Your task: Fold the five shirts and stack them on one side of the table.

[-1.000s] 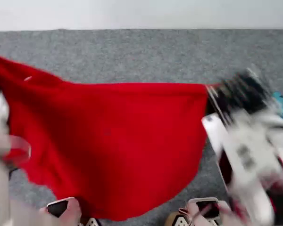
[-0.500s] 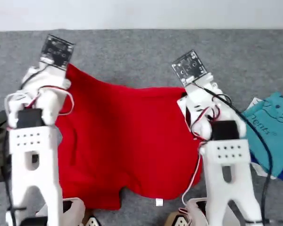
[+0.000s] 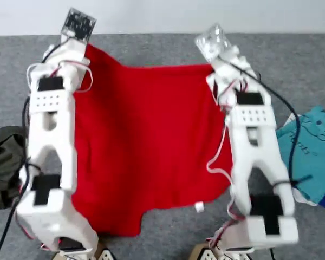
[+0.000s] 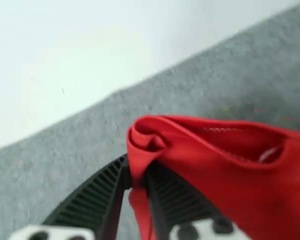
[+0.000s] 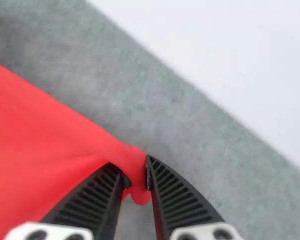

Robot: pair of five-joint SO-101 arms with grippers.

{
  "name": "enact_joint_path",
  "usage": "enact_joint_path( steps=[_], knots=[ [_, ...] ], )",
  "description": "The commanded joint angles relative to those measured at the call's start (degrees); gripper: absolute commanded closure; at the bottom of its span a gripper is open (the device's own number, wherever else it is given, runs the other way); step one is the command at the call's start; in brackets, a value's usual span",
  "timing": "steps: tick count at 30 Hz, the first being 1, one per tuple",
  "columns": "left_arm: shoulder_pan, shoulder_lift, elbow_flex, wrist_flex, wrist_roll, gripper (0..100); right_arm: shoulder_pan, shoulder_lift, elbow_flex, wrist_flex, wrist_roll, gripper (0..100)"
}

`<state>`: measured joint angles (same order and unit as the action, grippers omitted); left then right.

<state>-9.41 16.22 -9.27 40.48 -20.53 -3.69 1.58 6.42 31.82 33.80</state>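
A red shirt (image 3: pixel 146 141) lies spread on the grey table between the two arms. My left gripper (image 4: pixel 136 180) is shut on a bunched far corner of the red shirt (image 4: pixel 210 155); in the high view the left gripper (image 3: pixel 84 47) sits at the shirt's far left corner. My right gripper (image 5: pixel 135 185) pinches a fold at the edge of the red shirt (image 5: pixel 40 150); in the high view the right gripper (image 3: pixel 212 64) is at the far right corner. A teal shirt (image 3: pixel 309 157) lies at the right edge, and a dark olive shirt (image 3: pixel 2 165) at the left edge.
The grey table (image 3: pixel 151 49) ends at a pale wall along the far side, close behind both grippers. The white arm bodies (image 3: pixel 49 141) stretch over the shirt's two sides. A small white tag (image 3: pixel 199 206) shows at the shirt's near hem.
Both arms have carried the red shirt's corners toward the far edge of the table, pulling the cloth flatter and farther back than half a second ago.
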Motion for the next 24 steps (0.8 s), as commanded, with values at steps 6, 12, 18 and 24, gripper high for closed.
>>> enact_joint_path(
  steps=[6, 12, 18, 24],
  knots=[
    [0.2, 16.6, -29.7, -1.1, -0.5, 99, 1.4, 16.4, -27.8, -1.0, 0.8, 98.8],
    [0.3, 24.4, -42.0, 2.4, -0.5, 99, 1.5, 20.9, -32.9, -0.9, 0.8, 98.8],
    [0.4, 27.5, -51.9, 19.1, -0.9, 99, 1.1, 20.6, -33.1, 4.7, 5.3, 98.8],
    [0.4, 27.5, -56.7, 43.8, -8.5, 99, 1.4, 18.6, -33.1, 18.0, 7.6, 98.8]
  ],
)
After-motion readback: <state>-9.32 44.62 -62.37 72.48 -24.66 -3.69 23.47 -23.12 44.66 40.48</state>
